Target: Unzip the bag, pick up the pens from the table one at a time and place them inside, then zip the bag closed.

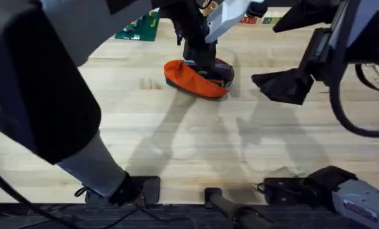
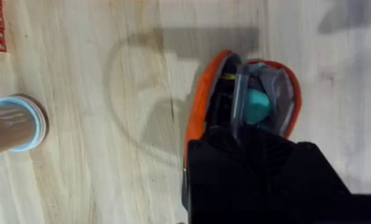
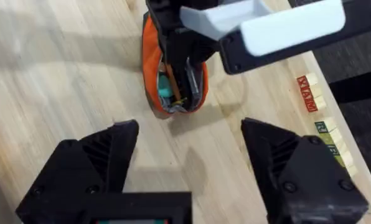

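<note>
We see the bag (image 1: 196, 81) lying on the desk (image 1: 177, 140) in the upper middle of the overhead frame, its orange side facing us and its zipper mouth gaping. The left jaws (image 1: 201, 63) reach straight down into that opening; from the left wrist view the black fingers (image 2: 260, 174) sit right over the mouth, shut, and we cannot tell whether they grip anything. Inside the bag (image 2: 201, 106) we make out grey lining, something teal (image 2: 258, 106) and a thin translucent stick beside it; whether that is a pen we cannot say. In the right wrist view the bag (image 3: 149, 62) shows at upper centre, with the left arm planted in it. The right jaws (image 1: 282, 84) hover off to the right of the bag, apart from it, above the desk; their two black fingers (image 3: 104, 155) are spread wide with nothing between them.
</note>
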`<act>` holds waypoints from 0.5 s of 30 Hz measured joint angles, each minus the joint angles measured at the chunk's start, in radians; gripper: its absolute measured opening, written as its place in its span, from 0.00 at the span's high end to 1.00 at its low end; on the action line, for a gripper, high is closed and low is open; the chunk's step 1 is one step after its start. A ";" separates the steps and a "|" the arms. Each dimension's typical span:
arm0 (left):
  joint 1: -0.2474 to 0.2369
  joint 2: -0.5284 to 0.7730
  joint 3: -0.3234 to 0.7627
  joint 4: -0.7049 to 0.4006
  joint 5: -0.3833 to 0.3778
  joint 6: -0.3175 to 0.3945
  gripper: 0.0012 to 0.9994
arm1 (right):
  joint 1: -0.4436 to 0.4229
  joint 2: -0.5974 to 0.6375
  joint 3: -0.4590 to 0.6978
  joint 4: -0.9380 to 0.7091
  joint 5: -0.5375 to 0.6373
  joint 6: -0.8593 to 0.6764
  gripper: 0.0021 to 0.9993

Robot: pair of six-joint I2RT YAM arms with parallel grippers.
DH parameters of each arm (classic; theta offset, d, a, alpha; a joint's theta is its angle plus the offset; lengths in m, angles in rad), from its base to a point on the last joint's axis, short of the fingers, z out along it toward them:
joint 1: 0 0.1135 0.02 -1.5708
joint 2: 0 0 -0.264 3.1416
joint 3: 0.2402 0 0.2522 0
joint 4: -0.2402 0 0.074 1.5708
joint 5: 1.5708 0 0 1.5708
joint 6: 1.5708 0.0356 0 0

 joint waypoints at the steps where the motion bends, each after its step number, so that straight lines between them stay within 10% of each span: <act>1: 0.000 0.001 0.000 0.009 0.000 0.000 0.96 | 0.000 0.000 0.000 0.000 0.000 0.000 0.00; 15: 0.000 0.043 0.001 0.023 0.001 0.000 0.96 | 0.000 0.000 0.000 0.000 0.000 0.000 0.00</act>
